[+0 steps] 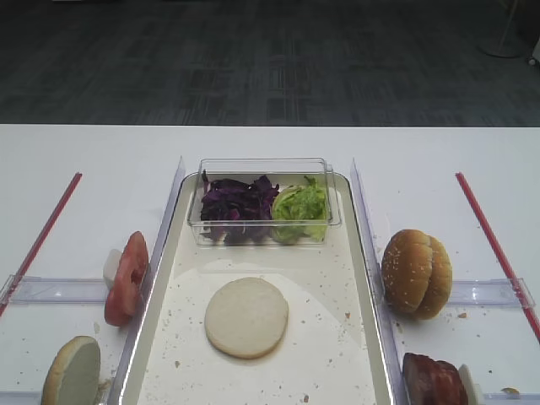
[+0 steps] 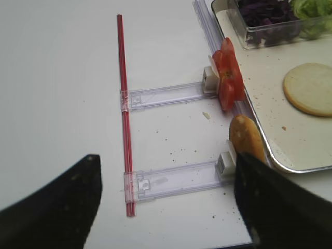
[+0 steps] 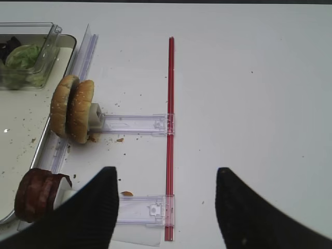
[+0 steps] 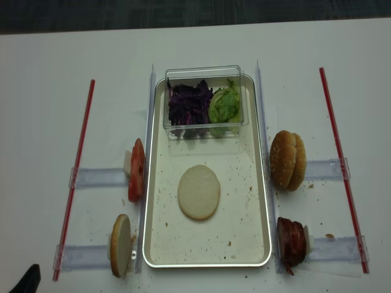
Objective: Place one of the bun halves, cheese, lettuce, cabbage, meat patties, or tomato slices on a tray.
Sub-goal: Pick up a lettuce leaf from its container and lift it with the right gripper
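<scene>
The tray (image 4: 264, 183) is lying in the middle of the white worktop (image 4: 49, 73), its long sides running from the front edge toward the back. One pale bun half (image 4: 198, 191) is lying flat on the tray floor near its centre, apart from everything else. At the tray's back end a clear tub (image 4: 204, 74) is holding the cabbage (image 4: 188, 102) on the left and a green leafy clump (image 4: 223, 105) on the right, the two touching.

Outside the tray's left rim the tomato slices (image 4: 135, 170) are standing on edge, and nearer the front edge another bun half (image 4: 120, 245) is standing on edge too — both propped at the ends of clear plastic rails (image 4: 98, 177). Outside the right rim two sesame bun halves (image 4: 288, 160) are standing on edge together, and the patties (image 4: 291, 240) are standing nearer the front. A red strip (image 4: 76, 171) is running along each outer side of the worktop.

The right claw (image 3: 166, 207) is hanging over the worktop right of the tray, its fingers (image 3: 93, 210) spread wide and holding nothing. The left claw (image 2: 166, 199) is hanging over the worktop left of the tray, also spread wide and empty — the red strip and rails are showing between its fingers.
</scene>
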